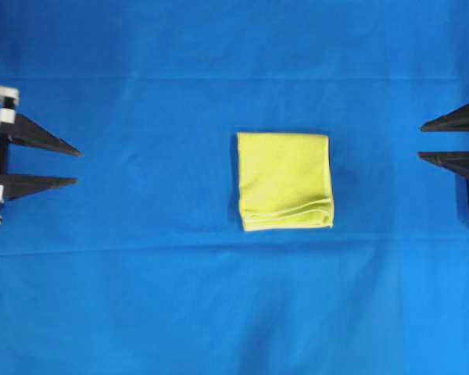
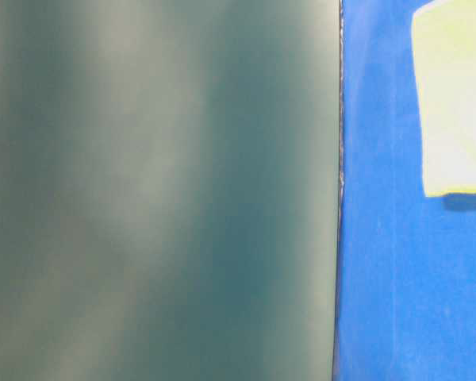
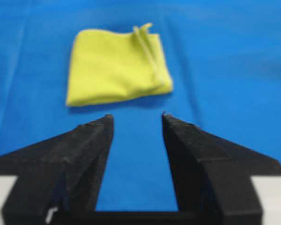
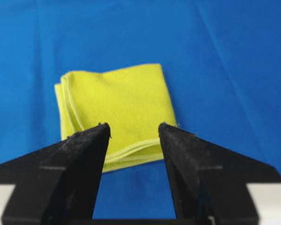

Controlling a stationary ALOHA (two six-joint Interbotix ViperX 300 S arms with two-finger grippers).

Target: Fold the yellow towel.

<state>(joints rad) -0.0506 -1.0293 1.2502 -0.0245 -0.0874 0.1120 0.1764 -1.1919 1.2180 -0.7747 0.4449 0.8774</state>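
The yellow towel (image 1: 284,180) lies folded into a small square at the middle of the blue cloth, its layered hemmed edges along the near and right sides. In the table-level view the towel (image 2: 454,103) shows at the upper right. My left gripper (image 1: 77,166) moves open above the table at the far left edge, well away from the towel (image 3: 117,66), with only blue cloth between its fingers. At the far right edge my right gripper (image 1: 420,142) is open too, empty, and the towel (image 4: 117,110) lies beyond its tips.
A blue cloth (image 1: 141,297) covers the whole table, with faint creases. A blurred dark green surface (image 2: 159,190) fills the left two thirds of the table-level view and hides what is behind it.
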